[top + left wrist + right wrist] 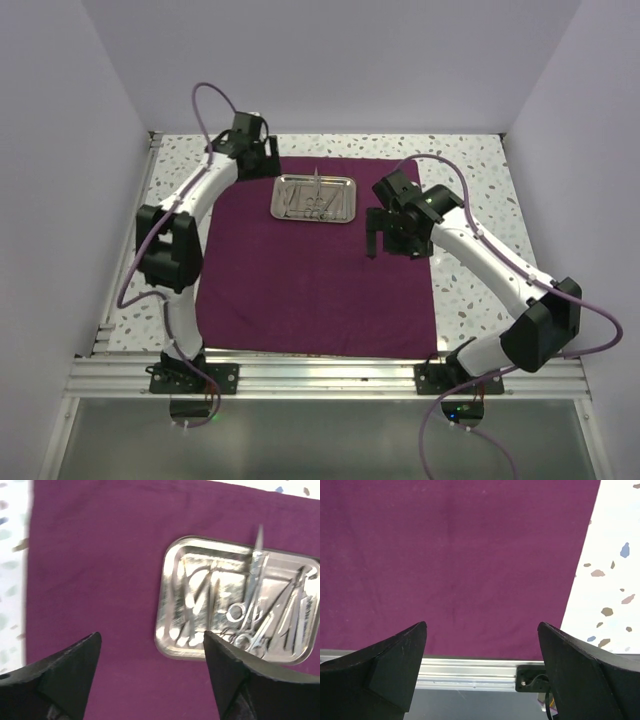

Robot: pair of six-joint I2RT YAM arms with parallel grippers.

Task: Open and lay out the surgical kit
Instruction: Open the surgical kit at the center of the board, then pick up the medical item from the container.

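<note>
Left end effector (151, 634): released, fingers spread wide with nothing between them, hanging over the cloth wrap (310, 290) just left of and below the steel tray (165, 580) in the wrist view. Right end effector (482, 624): likewise released and empty, poised above bare cloth at the right of the overhead frame, well apart from the tray. In its own view the cloth's near edge, the aluminium rail (470, 667) and the speckled surface (610, 555) show at bottom and right.

The wrap lies spread flat, centre frame. The tray sits on its upper middle part, so the unwrapping looks done and the laying-out not yet begun.

Tray contents: a crossed heap of slim silver instruments (270, 615). Ring handles (235, 612) mark scissors or forceps; the rest cannot be told apart through the glare. One slim tip (259, 537) juts over the far rim.

Step in hand, as judged: lifting pieces out one at a time. The left arm is better placed. It should pinch across a single shank, perhaps the jutting piece, and lift straight up, since tangled neighbours may follow and the light tray may slide on the cloth.
</note>
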